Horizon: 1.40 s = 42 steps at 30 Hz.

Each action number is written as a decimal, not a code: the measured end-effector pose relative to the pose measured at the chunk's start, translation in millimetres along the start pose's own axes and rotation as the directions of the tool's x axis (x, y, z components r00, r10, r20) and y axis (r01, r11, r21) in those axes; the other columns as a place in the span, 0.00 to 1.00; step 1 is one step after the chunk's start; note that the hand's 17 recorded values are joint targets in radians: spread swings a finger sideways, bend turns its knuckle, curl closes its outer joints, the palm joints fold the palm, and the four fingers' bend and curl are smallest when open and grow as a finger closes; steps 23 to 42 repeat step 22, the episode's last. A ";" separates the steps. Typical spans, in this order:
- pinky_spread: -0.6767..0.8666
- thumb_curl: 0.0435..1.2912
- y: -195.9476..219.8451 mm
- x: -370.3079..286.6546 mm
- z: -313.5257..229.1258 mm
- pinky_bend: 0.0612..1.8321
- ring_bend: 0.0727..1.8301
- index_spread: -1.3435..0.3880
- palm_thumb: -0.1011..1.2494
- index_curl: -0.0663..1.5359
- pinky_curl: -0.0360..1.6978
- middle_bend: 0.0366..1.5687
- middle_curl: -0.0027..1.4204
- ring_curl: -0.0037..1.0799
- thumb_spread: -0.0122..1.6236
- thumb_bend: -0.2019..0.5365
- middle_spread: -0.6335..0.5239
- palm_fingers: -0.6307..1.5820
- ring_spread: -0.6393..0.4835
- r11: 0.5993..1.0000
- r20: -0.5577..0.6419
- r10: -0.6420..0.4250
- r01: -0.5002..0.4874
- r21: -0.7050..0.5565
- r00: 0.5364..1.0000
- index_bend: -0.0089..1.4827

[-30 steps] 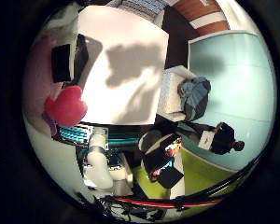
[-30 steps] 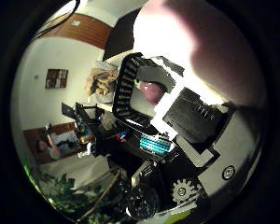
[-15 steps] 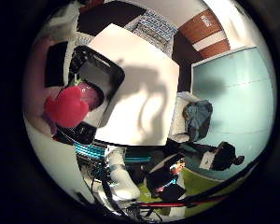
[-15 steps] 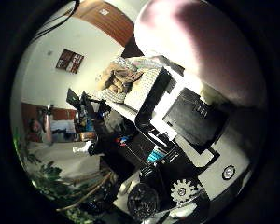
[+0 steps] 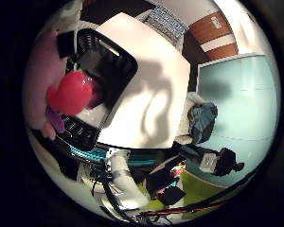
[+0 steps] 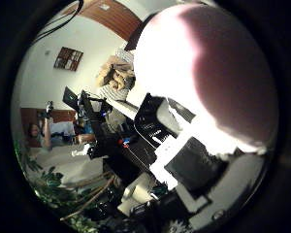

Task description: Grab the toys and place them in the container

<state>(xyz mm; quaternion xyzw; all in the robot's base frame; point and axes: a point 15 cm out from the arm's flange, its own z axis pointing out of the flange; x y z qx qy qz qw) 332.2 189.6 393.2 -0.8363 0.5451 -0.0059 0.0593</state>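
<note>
The plush toy (image 6: 223, 73) is close against the palm. In the thumb-side view its pink bulk fills much of the frame, and in the little-finger view it crowds one edge. White and black fingers (image 6: 194, 167) of the right hand (image 6: 184, 162) reach in from the rim of the thumb-side frame and lie against the toy's edge. How far they wrap round it is hidden. But the toy hangs clear of the desk (image 5: 151, 94), with nothing else under it, so I judge it grasped rather than resting loose.

On the side facing away from the palm, the toy has a round red part (image 5: 71, 92) and a smaller purple part (image 5: 54, 118).

Beyond these is the black container (image 5: 128, 71), a slatted basket standing near one edge of the white desk. In the little-finger view the red part overlaps the basket's open mouth. The container therefore lies straight out from the palm, with the toy between the two and well above the rim. The basket's long axis runs along the desk edge it sits by. Whether anything already lies inside it cannot be made out.

By my reading the carry is nearly done. What remains is to bring the toy down over the opening and let go. The risk is that the wide, soft toy catches on the near wall.
</note>
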 end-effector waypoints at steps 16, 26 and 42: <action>0.78 0.30 10.6 2.1 1.5 0.36 0.29 0.51 0.57 0.25 0.34 0.15 0.23 0.25 0.71 0.25 0.55 0.34 0.69 0.998 -0.006 -0.050 0.049 -0.039 0.999 0.12; 0.78 0.30 21.1 29.1 -10.9 0.33 0.27 0.52 0.58 0.24 0.29 0.13 0.23 0.23 0.72 0.25 0.54 0.37 0.69 0.999 -0.004 0.015 -0.015 -0.037 1.000 0.12; 0.78 0.30 21.1 29.1 -10.9 0.33 0.27 0.52 0.58 0.24 0.29 0.13 0.23 0.23 0.72 0.25 0.54 0.37 0.69 0.999 -0.004 0.015 -0.015 -0.037 1.000 0.12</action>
